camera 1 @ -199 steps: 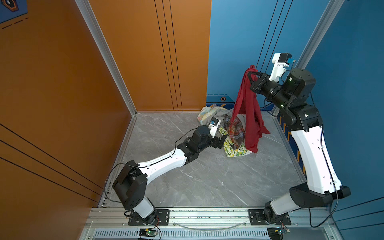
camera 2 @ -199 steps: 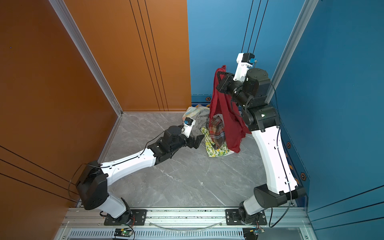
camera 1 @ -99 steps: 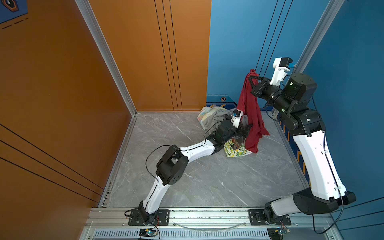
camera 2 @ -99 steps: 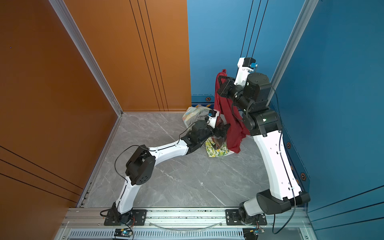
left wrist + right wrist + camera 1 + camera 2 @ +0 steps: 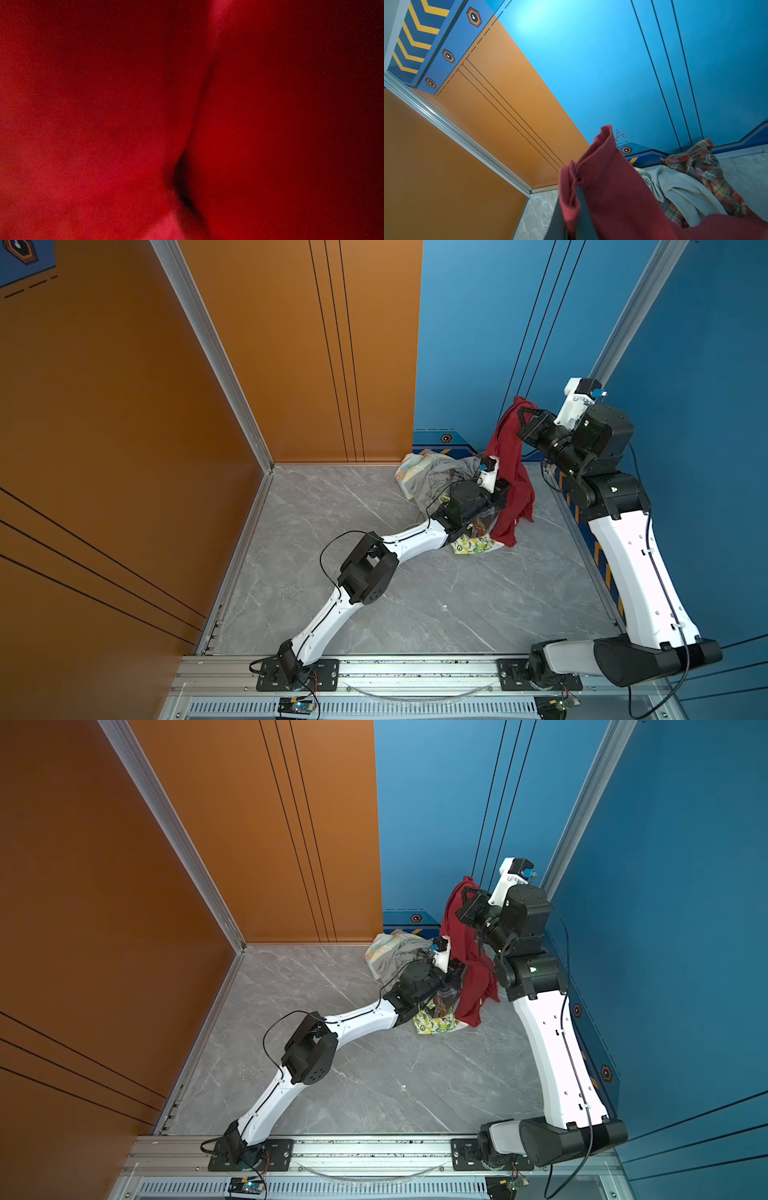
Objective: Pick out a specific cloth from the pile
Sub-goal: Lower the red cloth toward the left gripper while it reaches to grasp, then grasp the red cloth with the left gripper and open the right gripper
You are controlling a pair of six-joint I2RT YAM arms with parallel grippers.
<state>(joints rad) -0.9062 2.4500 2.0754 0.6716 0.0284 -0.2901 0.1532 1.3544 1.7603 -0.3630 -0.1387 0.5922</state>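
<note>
Marble floor (image 5: 374, 593); cloth (image 5: 104, 104) fills left wrist view, burying left fingers (image 5: 503, 493)

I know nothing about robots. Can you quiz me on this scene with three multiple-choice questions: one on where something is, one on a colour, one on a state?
1. Where does the pile lie?
A) by the front rail
B) at the foot of the blue wall
C) against the orange left wall

2. What colour is the cloth hanging from the right gripper?
A) deep red
B) yellow
C) white

3. What is the right gripper's state?
A) open and empty
B) out of view
C) shut on the cloth

Answers: B, the heap lies under the blue panel; A, the hanging fabric is plain red; C, its jaws pinch the cloth's top.
</note>
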